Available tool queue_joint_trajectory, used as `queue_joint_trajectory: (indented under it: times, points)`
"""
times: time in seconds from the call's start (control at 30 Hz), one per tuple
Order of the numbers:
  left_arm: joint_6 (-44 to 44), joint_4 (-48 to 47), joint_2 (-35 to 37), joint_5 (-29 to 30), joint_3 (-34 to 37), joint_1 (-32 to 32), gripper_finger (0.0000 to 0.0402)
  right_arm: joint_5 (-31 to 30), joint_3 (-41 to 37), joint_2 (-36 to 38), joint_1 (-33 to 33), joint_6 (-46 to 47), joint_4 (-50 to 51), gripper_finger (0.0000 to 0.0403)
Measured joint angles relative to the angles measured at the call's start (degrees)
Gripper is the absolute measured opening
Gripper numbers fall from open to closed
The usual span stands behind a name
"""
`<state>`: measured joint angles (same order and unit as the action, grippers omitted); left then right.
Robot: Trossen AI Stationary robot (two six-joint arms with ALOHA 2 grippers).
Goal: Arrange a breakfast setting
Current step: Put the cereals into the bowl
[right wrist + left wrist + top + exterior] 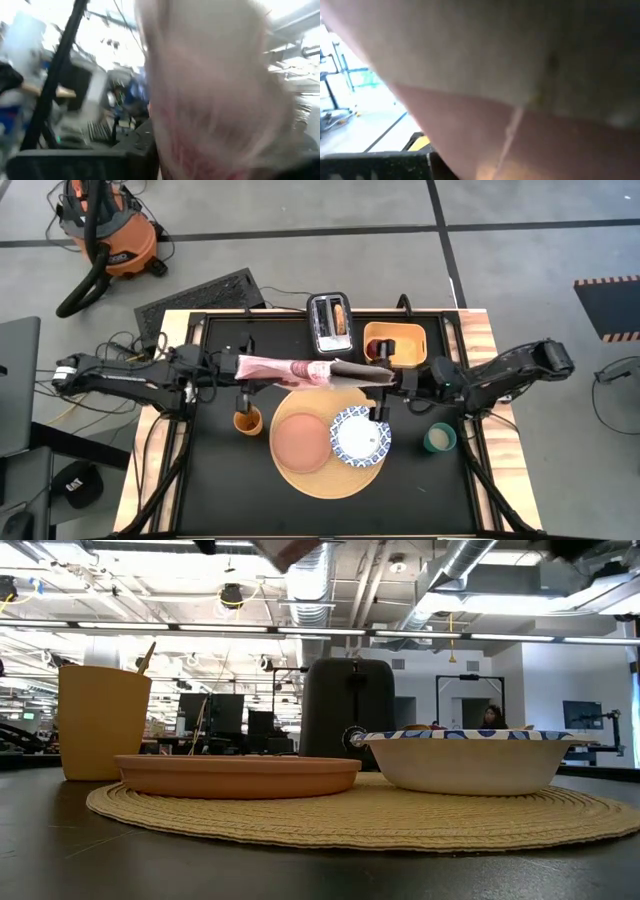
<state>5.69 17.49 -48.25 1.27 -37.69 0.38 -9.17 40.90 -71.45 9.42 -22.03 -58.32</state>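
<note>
A pink crinkled bag is held level in the air above the far edge of the round woven placemat. My left gripper is at its pink left end and my right gripper at its dark right end. The bag fills much of both wrist views, but a black finger shows at the lower left of each. The salmon-pink plate and the blue-and-white dish rest on the placemat. Toasted bread stands in the toaster's slot. The red apple lies in the yellow tray. The golden spoon stands in an orange cup. My left gripper holds the bag by its pink left end, coming level from the table's left. One black finger shows in its wrist view. The bag lies level, clear of the placemat. My right gripper holds the bag's dark right end, coming level from the table's right. A black finger shows in its wrist view too.
The black toaster and the yellow tray stand at the table's far edge behind the bag. A green cup stands right of the placemat. The table's near part is bare black surface.
</note>
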Motion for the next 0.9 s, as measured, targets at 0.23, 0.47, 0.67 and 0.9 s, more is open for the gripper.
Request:
queue_joint_trajectory:
  times: [0.23, 0.47, 0.67, 0.9]
  points:
    - [-2.55, -18.19, 11.04, 3.64, -0.04, 0.00, 0.0116, -14.09, 0.02, 13.20, 6.85, -0.81, 27.80, 0.0192]
    - [-5.59, -28.06, 13.52, 3.63, -0.04, 0.02, 0.0117, -17.97, 0.04, 23.94, 11.94, 10.89, 52.47, 0.0202]
    - [-8.53, -32.84, 9.56, 0.47, -0.04, -0.44, 0.0117, -17.98, 0.04, 28.41, 15.56, 24.49, 68.78, 0.0195]
    - [-10.85, -36.22, 0.29, -0.92, -3.23, -2.35, 0.0117, -20.10, 0.04, 28.80, 18.10, 32.90, 77.38, 0.0194]
